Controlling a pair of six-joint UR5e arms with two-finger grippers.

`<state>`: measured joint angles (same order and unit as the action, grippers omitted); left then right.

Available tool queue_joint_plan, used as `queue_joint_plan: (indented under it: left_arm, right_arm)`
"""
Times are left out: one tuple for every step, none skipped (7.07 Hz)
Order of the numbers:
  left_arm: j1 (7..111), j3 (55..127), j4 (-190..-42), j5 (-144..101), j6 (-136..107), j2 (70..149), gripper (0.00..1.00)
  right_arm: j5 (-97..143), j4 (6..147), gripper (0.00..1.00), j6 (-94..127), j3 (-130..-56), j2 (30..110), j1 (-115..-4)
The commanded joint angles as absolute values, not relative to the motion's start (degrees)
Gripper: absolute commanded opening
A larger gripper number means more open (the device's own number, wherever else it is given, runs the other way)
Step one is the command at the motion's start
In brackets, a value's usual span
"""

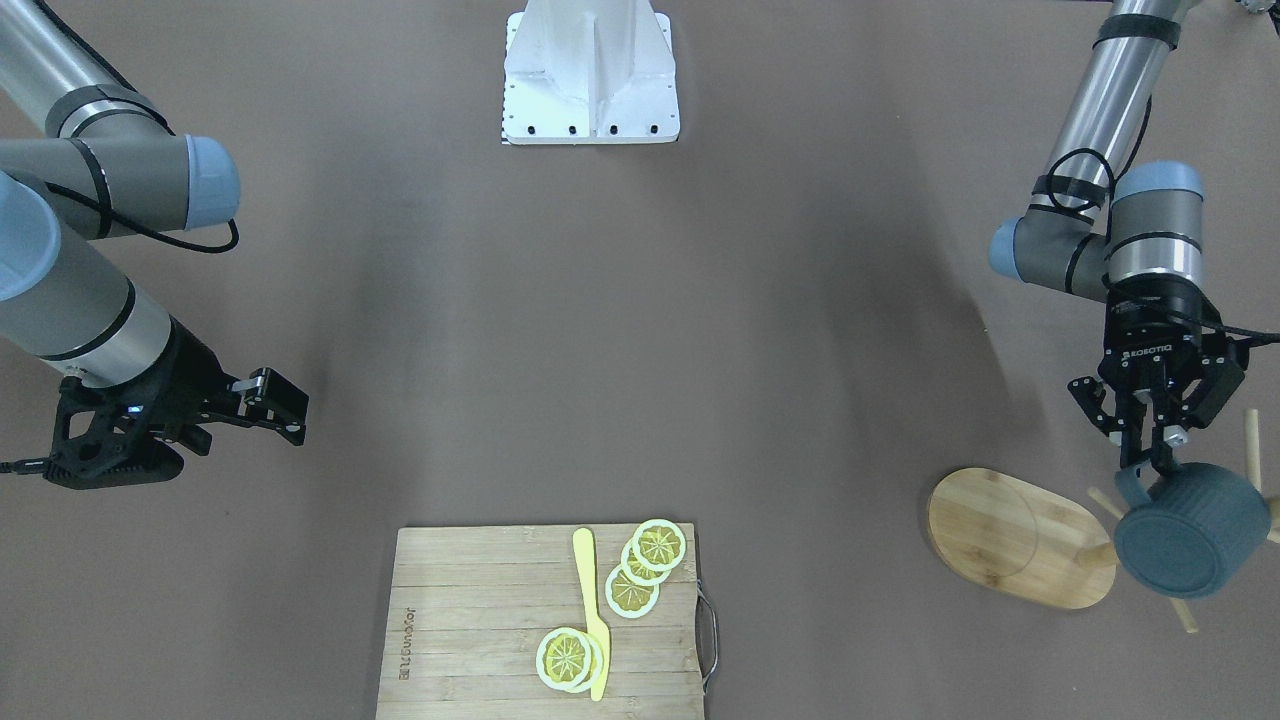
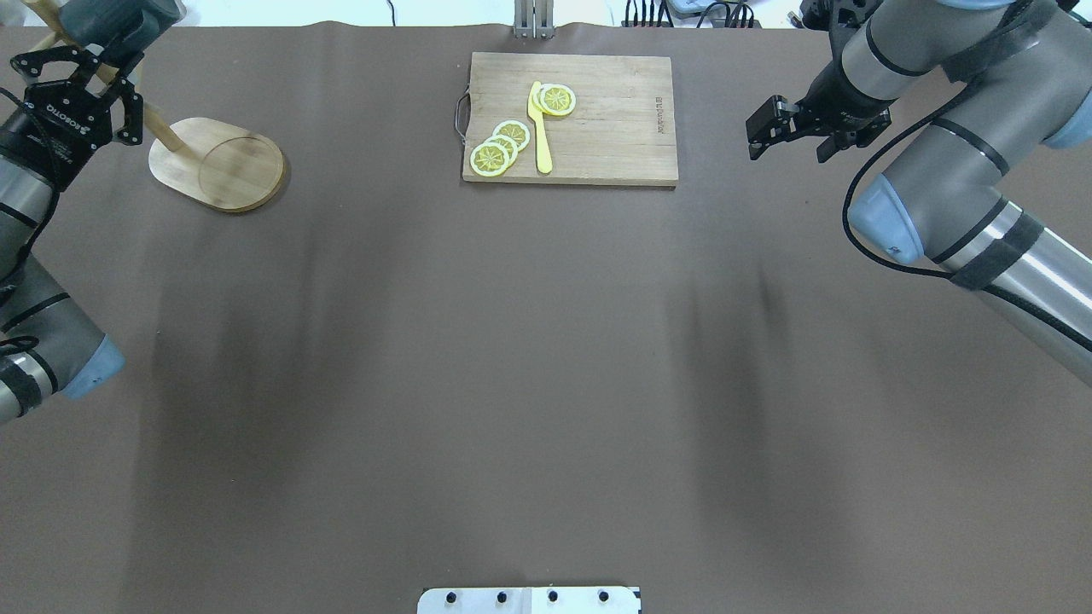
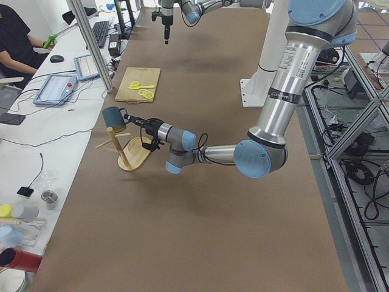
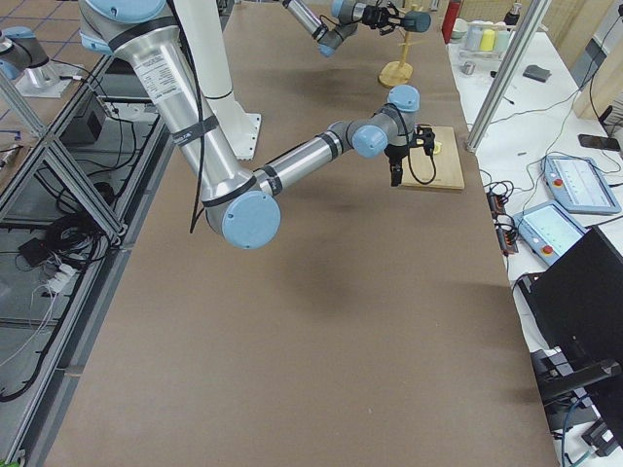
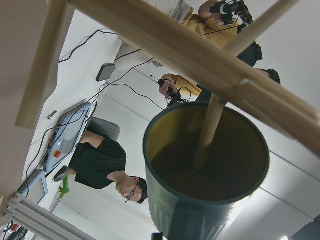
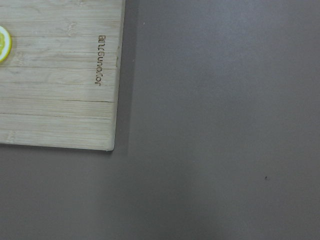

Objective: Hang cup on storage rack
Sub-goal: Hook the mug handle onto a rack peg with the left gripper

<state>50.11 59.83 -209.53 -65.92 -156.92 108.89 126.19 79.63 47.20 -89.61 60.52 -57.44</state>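
The dark blue-grey cup [image 1: 1190, 530] hangs in the air beside the storage rack's pole, above the oval wooden base [image 1: 1015, 535]. My left gripper [image 1: 1155, 458] is shut on the cup's loop handle from the side. In the left wrist view the cup [image 5: 205, 170] shows its yellowish inside, and one thin peg [image 5: 210, 125] of the storage rack [image 5: 200, 55] reaches into its mouth. From overhead, my left gripper [image 2: 81, 81] covers the rack's pole next to its base [image 2: 217, 162]. My right gripper [image 2: 759, 132] hovers open and empty to the right of the cutting board.
A slatted cutting board [image 1: 480, 620] with several lemon slices [image 1: 640, 570] and a yellow knife [image 1: 592, 610] lies at the table's far edge. The white robot base [image 1: 590, 80] stands opposite it. People sit at desks beyond the table's far edge.
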Motion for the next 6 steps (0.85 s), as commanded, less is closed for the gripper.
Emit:
queue_joint_plan:
  left_arm:
    - [49.9,59.5,-209.5,-65.7,-157.1,108.5,0.0]
    - [49.8,59.5,-209.5,-65.7,-157.1,108.5,0.12]
    - [49.8,59.4,-209.5,-65.8,-157.1,108.5,0.45]
    - [49.8,59.4,-209.4,-65.8,-157.1,108.6,0.98]
    - [49.7,59.5,-209.4,-65.8,-157.1,108.6,0.98]
    - [49.7,59.5,-209.3,-65.8,-157.1,108.5,0.98]
  right_arm:
    - [126.2,79.6,1.0,47.2,-89.6,60.6,-57.4]
    - [126.2,79.7,1.0,47.2,-89.6,60.6,-57.3]
    - [126.2,79.7,1.0,47.2,-89.7,60.6,-57.3]
    - [126.2,79.7,1.0,47.2,-89.8,60.6,-57.3]
    - [126.2,79.7,1.0,47.2,-90.0,60.6,-57.2]
    - [126.2,79.7,1.0,47.3,-90.1,60.7,-57.1]
